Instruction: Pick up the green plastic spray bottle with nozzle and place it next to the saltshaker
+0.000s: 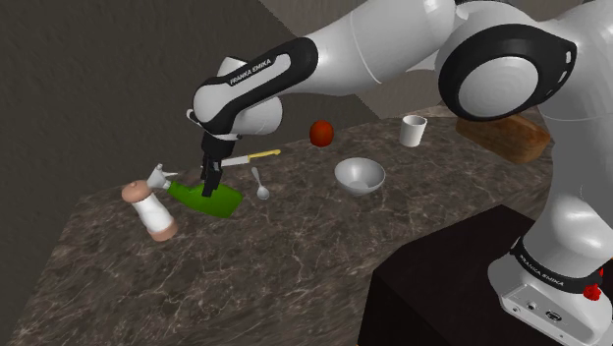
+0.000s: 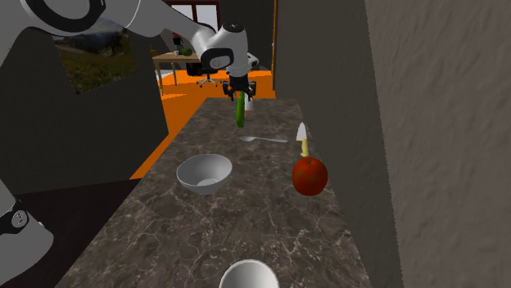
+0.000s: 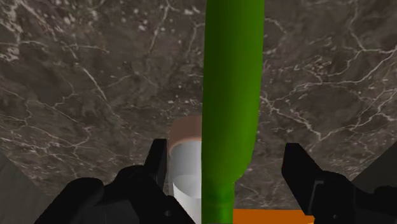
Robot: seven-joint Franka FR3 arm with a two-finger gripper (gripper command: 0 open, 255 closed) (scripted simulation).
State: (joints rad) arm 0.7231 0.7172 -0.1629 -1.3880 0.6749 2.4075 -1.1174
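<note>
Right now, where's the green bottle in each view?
Shoulder: bottle left of centre, beside the saltshaker.
Second exterior: bottle top centre, at the counter's far end.
Wrist: bottle between the open fingers, untouched.
Shared landmark: the gripper directly over it.

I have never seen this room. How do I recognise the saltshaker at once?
Find the dark marble counter in the shoulder view and go to its left end, where the green bottle lies. The saltshaker is right beside the bottle's nozzle end. It is the only small cylinder there with a white body and pinkish-brown caps at both ends.
</note>
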